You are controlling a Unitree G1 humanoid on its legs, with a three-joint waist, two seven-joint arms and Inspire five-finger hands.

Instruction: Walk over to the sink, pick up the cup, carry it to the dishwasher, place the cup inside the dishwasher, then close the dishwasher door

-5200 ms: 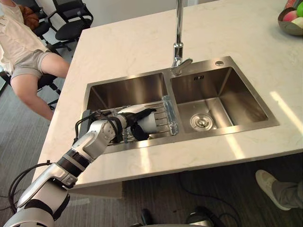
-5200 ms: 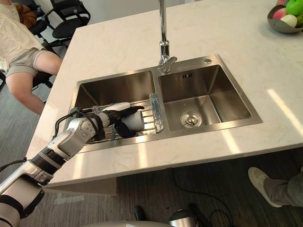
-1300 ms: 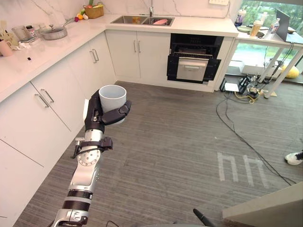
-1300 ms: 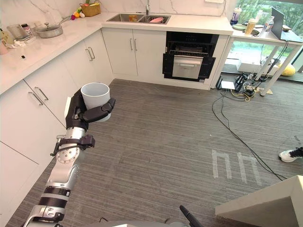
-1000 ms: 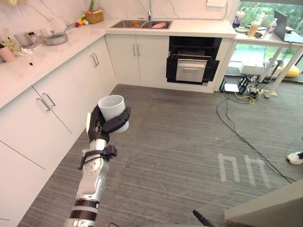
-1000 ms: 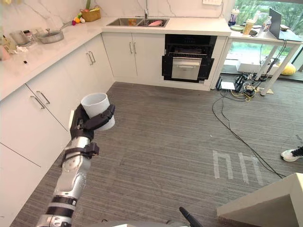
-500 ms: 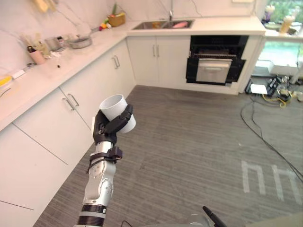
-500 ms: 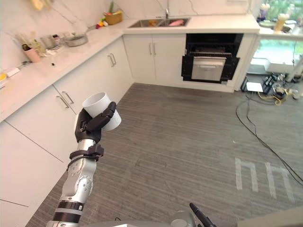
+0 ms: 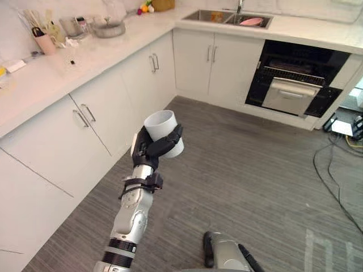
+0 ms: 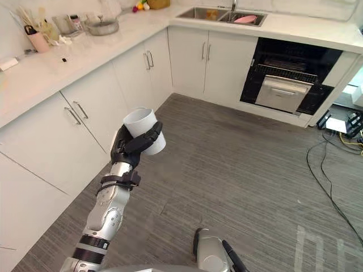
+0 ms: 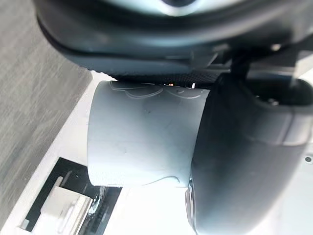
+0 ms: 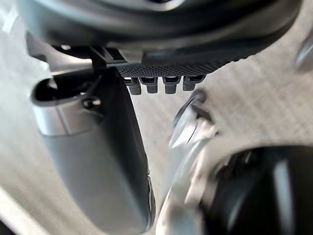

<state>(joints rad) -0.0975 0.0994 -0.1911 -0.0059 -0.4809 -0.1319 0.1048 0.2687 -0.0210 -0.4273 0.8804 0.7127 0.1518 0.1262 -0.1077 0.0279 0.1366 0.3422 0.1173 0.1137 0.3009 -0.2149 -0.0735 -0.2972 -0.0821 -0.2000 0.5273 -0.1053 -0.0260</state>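
Note:
My left hand (image 9: pixel 154 148) is raised in front of me, shut round a white cup (image 9: pixel 163 127) that stands upright with its mouth up. The left wrist view shows the cup (image 11: pixel 142 137) close up with the thumb (image 11: pixel 244 161) pressed against its side. The dishwasher (image 9: pixel 295 79) is a black open cavity with a pale door panel showing, set in the far cabinet run right of the second sink (image 9: pixel 235 17). My right hand (image 12: pixel 98 161) hangs over the floor, relaxed and holding nothing.
White cabinets (image 9: pixel 85 130) run along my left, close to the raised arm. Their counter carries a pan (image 9: pixel 108 27) and a utensil pot (image 9: pixel 44 41). Grey plank floor (image 9: pixel 255 170) stretches towards the dishwasher. Cables (image 9: pixel 340 175) lie on the floor at the right.
The whole picture has shifted: the camera has moved, and the cabinets and dishwasher look nearer. The cup is now held in my left hand, higher than before.

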